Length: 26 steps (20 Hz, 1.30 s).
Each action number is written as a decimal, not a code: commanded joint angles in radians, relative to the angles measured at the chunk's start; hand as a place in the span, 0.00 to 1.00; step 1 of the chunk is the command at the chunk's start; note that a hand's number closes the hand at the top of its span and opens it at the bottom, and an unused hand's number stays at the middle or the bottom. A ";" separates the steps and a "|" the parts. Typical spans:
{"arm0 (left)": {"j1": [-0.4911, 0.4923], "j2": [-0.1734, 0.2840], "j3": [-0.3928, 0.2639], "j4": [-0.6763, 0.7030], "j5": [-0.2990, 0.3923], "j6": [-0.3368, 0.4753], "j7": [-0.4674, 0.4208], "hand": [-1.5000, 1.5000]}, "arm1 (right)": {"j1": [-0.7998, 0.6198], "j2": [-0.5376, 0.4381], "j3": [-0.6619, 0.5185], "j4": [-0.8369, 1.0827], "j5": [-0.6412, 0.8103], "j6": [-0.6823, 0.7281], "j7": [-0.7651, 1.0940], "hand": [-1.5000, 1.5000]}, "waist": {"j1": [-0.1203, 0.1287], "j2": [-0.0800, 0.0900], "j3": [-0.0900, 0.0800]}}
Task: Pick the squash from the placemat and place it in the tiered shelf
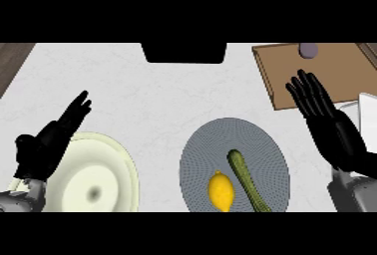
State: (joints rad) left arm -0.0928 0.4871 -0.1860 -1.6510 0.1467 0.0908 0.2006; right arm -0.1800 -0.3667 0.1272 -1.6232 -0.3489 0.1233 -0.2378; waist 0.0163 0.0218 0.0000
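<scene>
The white marbled counter top (169,94) fills the view. At its upper right lies a brown flat wooden board (316,74), which I take to be the tiered shelf's level, with a small greyish round object (309,49) at its far edge. A dark rectangular shape (184,52) sits at the top centre. At lower left is a round pale cream plate (99,174). In the lower middle lies the round grey woven placemat (234,164). A white flat thing (366,112) shows at the right edge; I cannot tell what it is.

The right hand (331,127) hangs open, fingers straight, over the counter between the placemat and the board, holding nothing. The left hand (52,142) rests open at the left, beside the plate's rim.

On the placemat lie a long, slender green squash (247,179), running from the mat's middle toward its near right edge, and a small yellow lemon (221,190) just beside it on the left.

The step in hand appears to be the reach. To do it well, the right hand should come down over the squash's middle, fingers set across its narrow width rather than along it, and approach from the right side so the lemon is not nudged. Gripping near the middle should keep the long body from tipping when lifted toward the board.
</scene>
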 commanded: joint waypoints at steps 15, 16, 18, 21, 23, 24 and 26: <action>0.071 -0.163 0.101 0.273 0.154 0.033 0.059 0.50 | 0.165 -0.244 -0.125 0.326 0.211 0.111 -0.123 0.00 | -0.020 -0.016 0.001; 0.123 -0.173 0.085 0.243 0.142 0.042 0.040 0.50 | 0.152 -0.313 -0.170 0.304 0.154 0.190 -0.105 0.00 | -0.018 -0.019 0.000; 0.070 -0.193 0.068 0.282 0.123 0.064 0.057 0.50 | 0.175 -0.318 -0.115 0.241 0.164 0.243 -0.087 0.00 | -0.031 -0.019 0.000; 0.115 -0.170 0.095 0.262 0.154 0.039 0.043 0.50 | 0.177 -0.376 -0.108 0.159 0.141 0.323 -0.019 0.00 | -0.023 -0.023 -0.001; 0.112 -0.153 0.094 0.215 0.145 0.061 0.097 0.50 | 0.222 -0.418 -0.114 0.048 0.115 0.357 0.031 0.00 | -0.032 -0.027 -0.001; 0.085 -0.137 0.119 0.264 0.175 0.009 0.073 0.50 | 0.176 -0.405 -0.094 0.030 0.118 0.344 0.101 0.00 | -0.027 -0.024 -0.002; 0.094 -0.132 0.120 0.259 0.171 0.021 0.083 0.50 | 0.194 -0.443 -0.082 -0.073 0.100 0.352 0.208 0.00 | -0.034 -0.027 -0.003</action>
State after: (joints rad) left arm -0.0385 0.3834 -0.0544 -1.4387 0.3000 0.1310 0.2563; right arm -0.0073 -0.7546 0.0347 -1.5705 -0.2208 0.4390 -0.1645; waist -0.0076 -0.0149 0.0118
